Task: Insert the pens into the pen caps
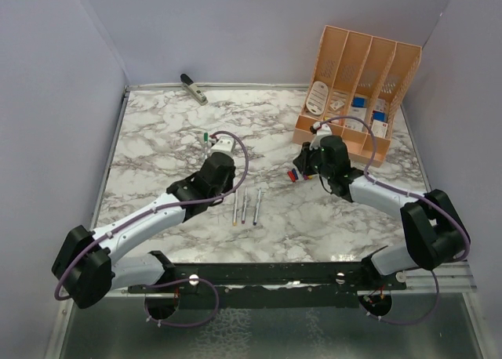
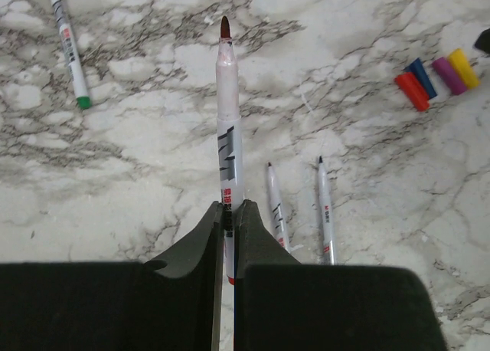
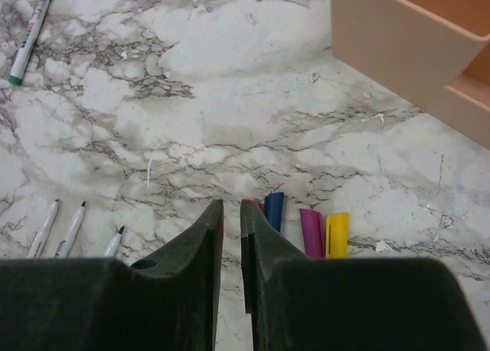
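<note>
Four organiser [image 1: 336, 49] compartments at two o'clock are filled: pale packets [image 1: 318, 98] left, blue-and-white packets [image 1: 358, 103] right. One red-tipped pen [image 2: 228, 98] is clamped by the left gripper [image 2: 228, 207]; three uncapped pens [image 1: 245, 207] are laid at centre. Four caps [image 3: 311, 232] are lined just beside the narrowly parted right gripper [image 3: 231, 205]. Bare marble table [image 1: 149, 132] is seen toward nine o'clock.
</note>
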Robot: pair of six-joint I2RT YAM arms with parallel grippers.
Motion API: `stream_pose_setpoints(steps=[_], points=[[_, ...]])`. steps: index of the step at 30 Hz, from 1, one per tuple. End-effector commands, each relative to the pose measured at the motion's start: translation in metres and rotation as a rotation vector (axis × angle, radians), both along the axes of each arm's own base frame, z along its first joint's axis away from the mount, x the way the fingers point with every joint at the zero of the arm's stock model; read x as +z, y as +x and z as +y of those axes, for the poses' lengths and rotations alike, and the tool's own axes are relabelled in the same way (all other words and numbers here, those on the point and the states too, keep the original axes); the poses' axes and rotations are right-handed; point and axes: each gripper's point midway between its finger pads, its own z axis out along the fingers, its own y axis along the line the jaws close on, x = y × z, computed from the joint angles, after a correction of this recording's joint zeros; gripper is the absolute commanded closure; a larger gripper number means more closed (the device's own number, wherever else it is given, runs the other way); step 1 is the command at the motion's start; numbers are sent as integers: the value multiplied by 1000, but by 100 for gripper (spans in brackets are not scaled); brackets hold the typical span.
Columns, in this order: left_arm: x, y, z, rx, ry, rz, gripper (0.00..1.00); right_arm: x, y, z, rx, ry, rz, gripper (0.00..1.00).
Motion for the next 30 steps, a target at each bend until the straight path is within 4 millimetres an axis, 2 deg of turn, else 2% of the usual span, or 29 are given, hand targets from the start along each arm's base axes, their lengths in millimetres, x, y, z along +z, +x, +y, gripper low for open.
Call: stream_pose_setpoints(steps=[1, 6, 10, 16, 23, 30], points=[[44, 15, -33, -126, -202, -214, 100, 4, -4, 11, 89, -12, -3, 83], [47, 10, -41, -190, -243, -256, 100, -2, -7, 14, 109, -45, 7, 83], [50, 1, -47, -253, -292, -295, 100, -18, -10, 21, 130, -89, 33, 83], [52, -15, -50, -335, -334, -333, 100, -30, -7, 25, 133, -134, 55, 84], [52, -23, -46, -336, -360, -329, 100, -52, 0, 23, 111, -180, 114, 84], [51, -24, -44, -325, -357, -314, 100, -57, 11, 21, 85, -225, 125, 83]])
